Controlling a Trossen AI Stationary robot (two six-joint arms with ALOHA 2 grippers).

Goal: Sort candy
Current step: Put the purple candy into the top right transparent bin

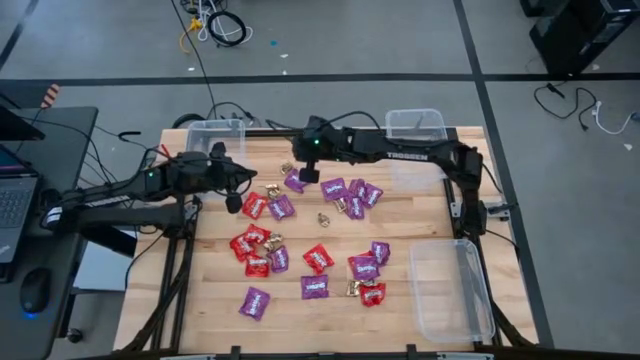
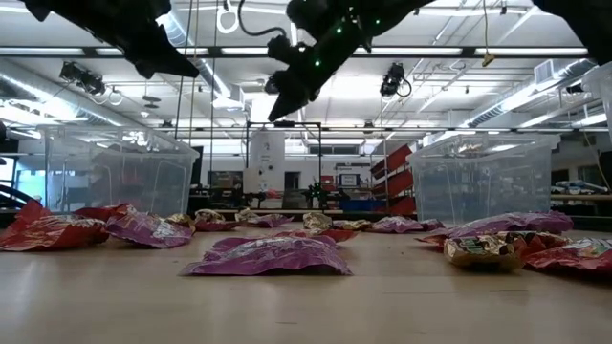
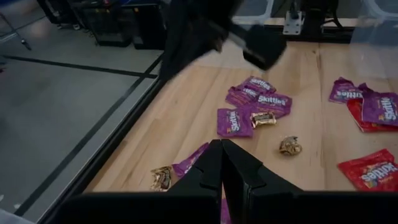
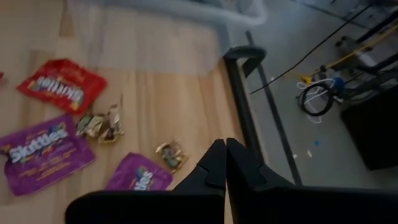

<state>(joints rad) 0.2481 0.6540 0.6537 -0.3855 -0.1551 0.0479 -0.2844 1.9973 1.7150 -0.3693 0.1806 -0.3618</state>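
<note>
Red, purple and gold foil-wrapped candy [image 1: 318, 258] lies scattered across the middle of the light wooden table [image 1: 215, 320]. The left gripper [image 1: 235, 203], left of centre, and the right gripper [image 1: 308, 175], at upper centre, both hover above it with fingers closed on nothing.

I see even, bright overhead light, with ceiling strip lights [image 2: 535, 53] visible in the low view. Shadows on the counter [image 1: 300, 310] are soft. Low view: near packet [image 2: 270, 256] soft-focus, arms silhouetted. Right wrist view is blurred; the bin [image 4: 186, 12] there is hazy.
</note>
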